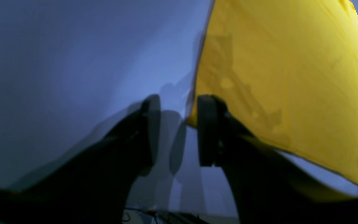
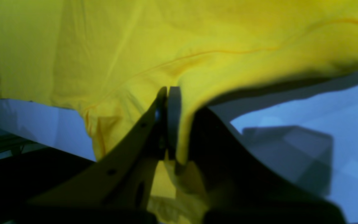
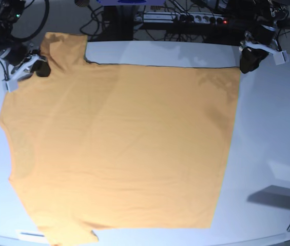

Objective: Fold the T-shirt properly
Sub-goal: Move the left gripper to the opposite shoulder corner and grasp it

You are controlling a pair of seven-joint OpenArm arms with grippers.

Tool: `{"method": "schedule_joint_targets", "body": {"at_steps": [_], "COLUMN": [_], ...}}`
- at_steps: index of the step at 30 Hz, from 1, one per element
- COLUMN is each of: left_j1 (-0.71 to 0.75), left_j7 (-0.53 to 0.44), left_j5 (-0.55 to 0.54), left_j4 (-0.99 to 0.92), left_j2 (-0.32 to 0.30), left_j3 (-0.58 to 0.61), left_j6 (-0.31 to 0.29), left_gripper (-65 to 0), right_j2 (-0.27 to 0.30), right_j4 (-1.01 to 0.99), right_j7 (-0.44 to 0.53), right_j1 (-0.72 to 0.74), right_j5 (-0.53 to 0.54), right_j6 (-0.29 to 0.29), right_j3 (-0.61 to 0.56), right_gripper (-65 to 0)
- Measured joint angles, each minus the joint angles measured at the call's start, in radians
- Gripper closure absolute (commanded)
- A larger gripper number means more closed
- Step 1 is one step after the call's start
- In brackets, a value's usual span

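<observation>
- The right gripper (image 2: 167, 93) fills the foreground of its wrist view, its two pads pressed together on a fold of the T-shirt (image 2: 179, 46); cloth bunches and drapes over one finger and hangs down behind the jaws.
- The left gripper (image 1: 179, 130) stands partly spread, with a clear gap between its dark pads (image 1: 208, 130). Nothing sits in that gap; one pad is just beside the shirt's corner edge, and whether it touches the cloth cannot be told.
- In the base view the T-shirt (image 3: 124, 154) lies spread nearly flat over the white table (image 3: 273, 128), its hem side toward the left gripper (image 3: 248, 64) and a sleeve by the right gripper (image 3: 41, 69).
- The near sleeve is cut off by the lower edge of the base view.
- Both wrist views are blurred up close, so the fingers' lower parts read only as dark shapes.
- Cables and a power strip (image 3: 191, 18) lie beyond the table's far edge.
</observation>
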Motion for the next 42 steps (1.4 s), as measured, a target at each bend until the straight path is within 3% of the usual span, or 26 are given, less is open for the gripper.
{"method": "schedule_joint_targets", "body": {"at_steps": [4, 10, 17, 27, 34, 36, 40, 42], "left_j1": [-0.005, -0.068, -0.082, -0.088, -0.096, -0.095, -0.093, -0.092], "left_j7": [0.005, 0.11, 0.116, 0.097, 0.099, 0.098, 0.104, 0.106], "left_j5": [0.0, -0.004, -0.004, -0.023, -0.023, -0.023, -0.01, -0.007], "left_j4": [0.0, 0.0, 0.0, 0.002, 0.003, 0.003, 0.002, 0.002], "left_j2": [0.001, -0.001, 0.004, 0.01, 0.02, 0.021, 0.021, 0.021], "left_j3": [0.0, -0.001, 0.002, 0.132, 0.131, 0.131, 0.131, 0.131], "left_j6": [0.0, -0.001, -0.001, -0.01, -0.016, -0.015, -0.01, -0.01], "left_gripper": [-20.2, -20.2, -20.2, -20.2, -19.3, -16.5, 0.0, 0.0], "right_j2": [0.0, -0.001, -0.001, 0.001, 0.014, 0.024, 0.024, 0.022], "right_j4": [0.0, 0.0, 0.0, -0.055, -0.073, -0.073, -0.074, -0.076], "right_j7": [0.0, 0.0, 0.0, 0.016, 0.034, 0.032, 0.087, 0.1], "right_j1": [0.0, 0.0, 0.0, 0.003, 0.011, 0.015, 0.012, 0.011], "right_j5": [0.0, 0.0, 0.0, 0.025, 0.031, 0.034, 0.027, 0.027], "right_j6": [0.0, 0.0, 0.0, 0.0, 0.004, 0.004, 0.003, 0.003], "right_j3": [0.0, 0.0, 0.0, 0.0, -0.039, -0.078, -0.134, -0.15], "right_gripper": [-0.3, -0.3, -0.3, -0.3, -0.3, -0.3, -0.3, -0.3]}}
